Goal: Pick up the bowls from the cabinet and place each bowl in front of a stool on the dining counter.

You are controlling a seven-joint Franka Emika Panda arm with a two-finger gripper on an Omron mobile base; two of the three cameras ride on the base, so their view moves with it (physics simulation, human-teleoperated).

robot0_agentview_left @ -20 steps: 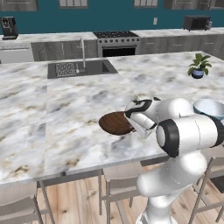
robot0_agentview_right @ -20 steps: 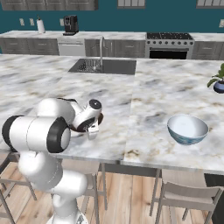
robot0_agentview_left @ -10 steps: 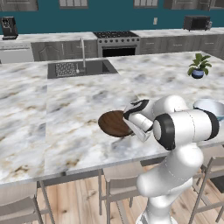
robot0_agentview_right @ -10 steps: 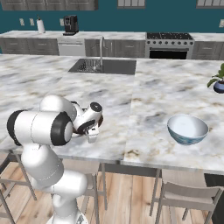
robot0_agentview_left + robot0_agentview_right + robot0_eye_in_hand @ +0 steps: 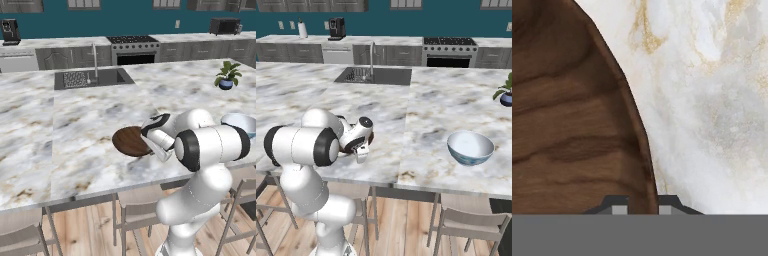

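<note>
We see our pincer (image 5: 643, 204) pinching the rim of the wooden bowl (image 5: 131, 140), which lies low on the marble worktop (image 5: 85, 125) near its front edge. Since a second ago, our elbow has barely moved, the bowl hardly shifting. The white bowl (image 5: 470, 147) sits at three o'clock, well apart.

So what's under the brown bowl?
The marble counter lies under the brown bowl, with the gripper shut on its rim. Whether the bowl rests on the marble or hangs just above it cannot be told, and the marble right beneath it is covered.
</note>
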